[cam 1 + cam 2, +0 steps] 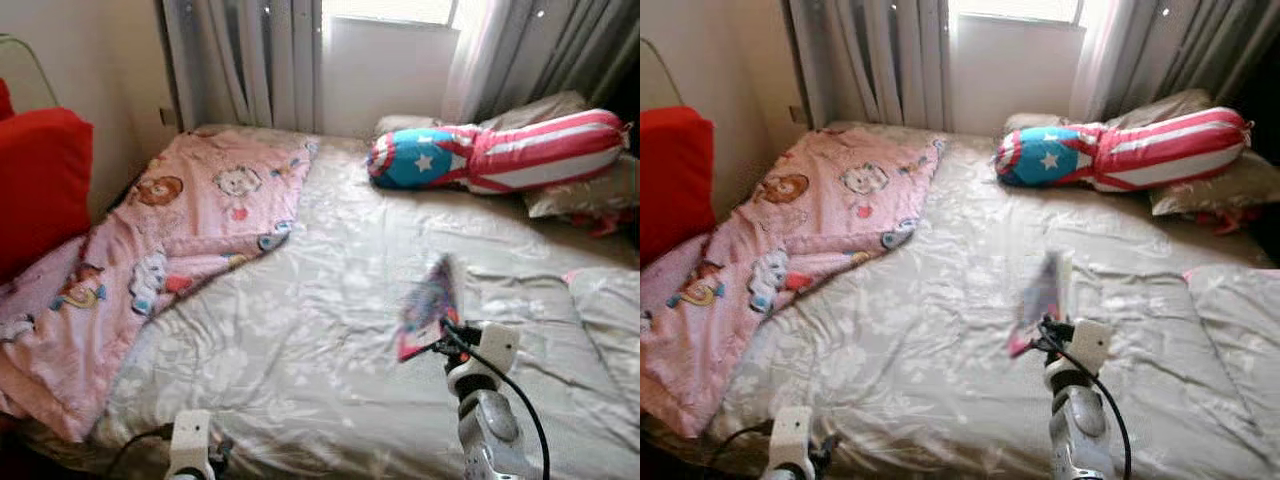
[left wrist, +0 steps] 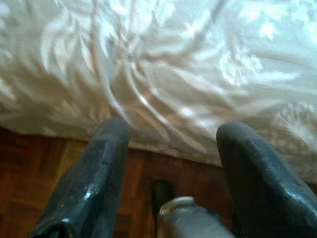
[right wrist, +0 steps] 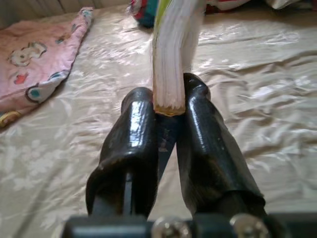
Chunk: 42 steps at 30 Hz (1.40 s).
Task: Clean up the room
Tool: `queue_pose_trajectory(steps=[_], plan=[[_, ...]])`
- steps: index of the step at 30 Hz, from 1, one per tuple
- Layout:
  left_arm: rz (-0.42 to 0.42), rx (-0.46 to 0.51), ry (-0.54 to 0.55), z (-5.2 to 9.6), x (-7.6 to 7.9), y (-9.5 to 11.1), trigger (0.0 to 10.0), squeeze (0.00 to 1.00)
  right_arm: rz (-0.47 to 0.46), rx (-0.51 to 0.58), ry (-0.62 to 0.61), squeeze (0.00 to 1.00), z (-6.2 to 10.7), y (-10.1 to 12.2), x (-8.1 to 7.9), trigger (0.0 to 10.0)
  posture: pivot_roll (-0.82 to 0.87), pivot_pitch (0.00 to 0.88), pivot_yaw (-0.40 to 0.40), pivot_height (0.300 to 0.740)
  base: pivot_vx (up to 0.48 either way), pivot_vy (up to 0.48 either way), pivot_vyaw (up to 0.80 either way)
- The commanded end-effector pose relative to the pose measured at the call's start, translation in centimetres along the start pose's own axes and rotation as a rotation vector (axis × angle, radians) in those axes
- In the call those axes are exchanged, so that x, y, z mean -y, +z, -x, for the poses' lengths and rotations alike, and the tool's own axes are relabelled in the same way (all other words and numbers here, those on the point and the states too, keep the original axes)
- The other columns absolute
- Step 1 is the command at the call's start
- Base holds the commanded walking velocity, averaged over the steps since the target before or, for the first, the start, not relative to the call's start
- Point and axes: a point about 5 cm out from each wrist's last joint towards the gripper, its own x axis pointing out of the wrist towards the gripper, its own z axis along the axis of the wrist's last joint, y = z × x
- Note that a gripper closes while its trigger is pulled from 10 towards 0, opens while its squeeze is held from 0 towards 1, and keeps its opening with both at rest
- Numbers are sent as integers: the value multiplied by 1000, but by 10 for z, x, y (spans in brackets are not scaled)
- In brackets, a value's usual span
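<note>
While the book (image 3: pixel 174 54) stands upright between the two black fingers (image 3: pixel 131 148) of the right gripper (image 3: pixel 168 106), only its bottom edge is pinched, so most of its pages rise free above the grip. The right gripper is clamped on that lower edge, and the book hangs in the air above the bed (image 1: pixel 330 330), over the near right part of the pale flowered sheet. In the head views the book (image 1: pixel 430 305) is blurred, so its cover cannot be read beyond pink and blue colours.

The main risk, as a judgement, is that the book slips or swings. The hold is narrow and low, the pages look thick and loose, and any quick turn of the arm could let it tip sideways or slide out and fall back onto the bed.

The left gripper (image 2: pixel 173 163) sits low at the near edge of the bed with its fingers spread apart and holding nothing; the sheet hangs just ahead of them above a brown wooden floor (image 2: pixel 29 168). If the robot steps forward, those fingers could snag the hanging sheet.

Further from the book, a pink blanket (image 1: pixel 170 230) lies rumpled along the left side of the bed, and a long pillow (image 1: pixel 500 155) with stars and stripes lies at the far end of the bed, near the curtains (image 1: pixel 250 60). A red cushion (image 1: pixel 40 180) stands beside the bed beyond the blanket.
</note>
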Motion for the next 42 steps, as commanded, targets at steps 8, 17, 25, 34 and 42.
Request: queue_pose_trajectory(steps=[8, 17, 25, 34, 42], plan=[[-14, -2, -13, -1, 4, 2, 10000, 0, 9, 46, 34, 0, -5, 10, -6, 10000, 8, 0, -81, 740, 0, -325, 0], [-22, -7, -16, -1, 4, 0, 10000, 0, 13, 42, 37, 0, -5, 10, -7, 10000, 8, 0, -80, 740, 0, -316, 0], [-30, -14, -21, 0, 4, -2, 10000, 0, 14, 40, 32, 0, -5, 9, -7, 10000, 8, 0, -78, 740, 0, -34, 0], [-41, -18, -23, 1, 3, -4, 10000, 0, 10, 41, 25, 0, -5, 9, -7, 10000, 10, 0, -78, 740, 0, 0, 0], [-55, -20, -24, 1, 3, -4, 10000, 0, 6, 26, 14, 0, -5, 7, -6, 10000, 9, 0, -77, 740, 0, -226, 0]])
